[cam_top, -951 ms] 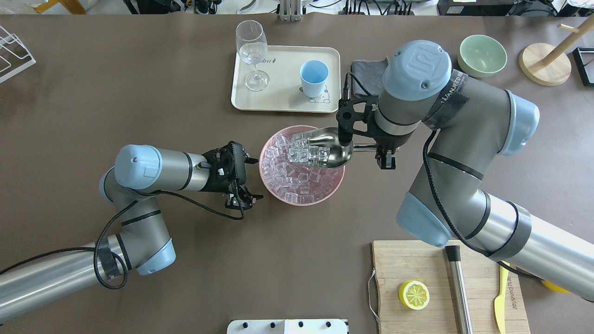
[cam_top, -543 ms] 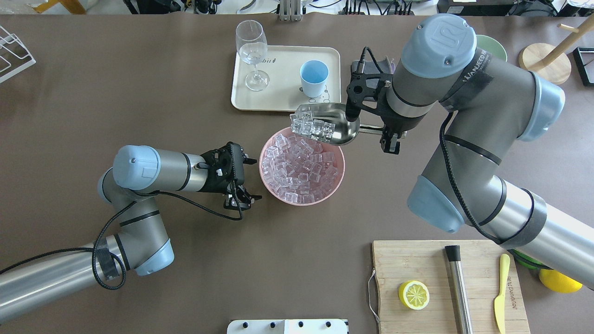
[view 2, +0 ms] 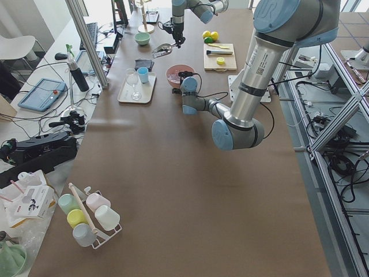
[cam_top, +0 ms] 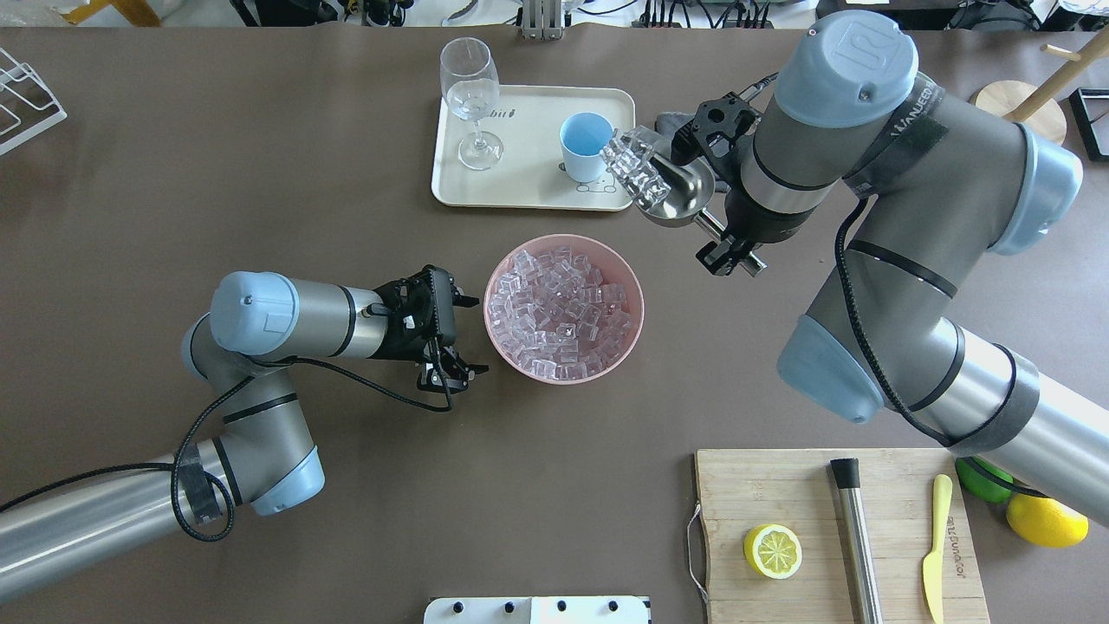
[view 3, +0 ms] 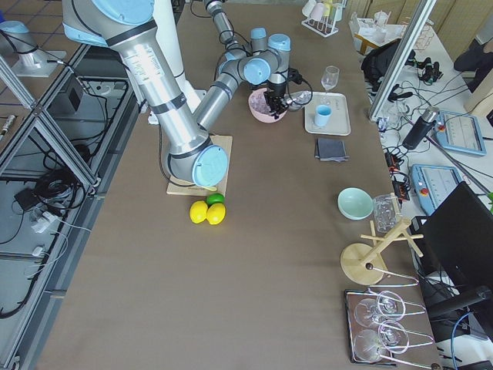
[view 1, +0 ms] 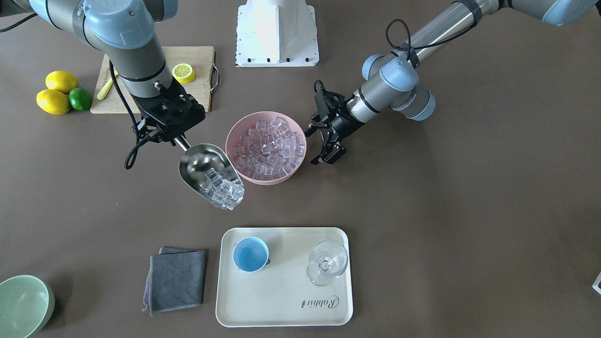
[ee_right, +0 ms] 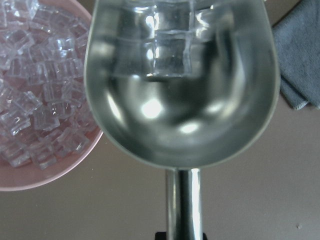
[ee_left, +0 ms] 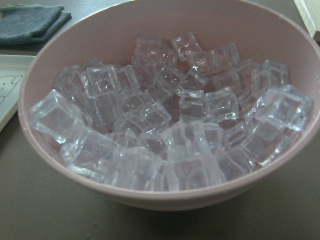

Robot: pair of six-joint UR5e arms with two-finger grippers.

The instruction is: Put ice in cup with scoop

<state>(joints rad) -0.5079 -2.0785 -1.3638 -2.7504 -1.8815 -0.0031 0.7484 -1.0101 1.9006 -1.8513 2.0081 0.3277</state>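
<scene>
Carried the shiny stainless-steel scoop (cam_top: 684,192) off the far rim of the round pink bowl (cam_top: 490,295) and on toward the cream rectangular tray (cam_top: 520,186) in the last half second. Clamps the scoop's thin straight handle in the right gripper (view 1: 174,137), jaws closed on it, with the trough raised above the brown tabletop (cam_top: 260,173) and its mouth pointing toward the small round light-blue cup (cam_top: 586,143). Bears a cluster of clear glassy ice cubes (cam_top: 635,165) crowded at the open lip of the trough, with bare steel behind them at the handle end. Brings that lip just beside the tray's edge on the right arm's side; shows, in the front-facing view, a gap between lip and cup. Leaves the cup upright on the tray near that same edge, plain blue inside, and a clear stemmed glass (cam_top: 472,95) standing toward the tray's opposite edge. Heaps the rest of the ice in the pink bowl near the middle of the tabletop. Rests the left gripper (cam_top: 472,336), fingers spread wide, just beside the bowl's rim on the left arm's side, where it was before.
</scene>
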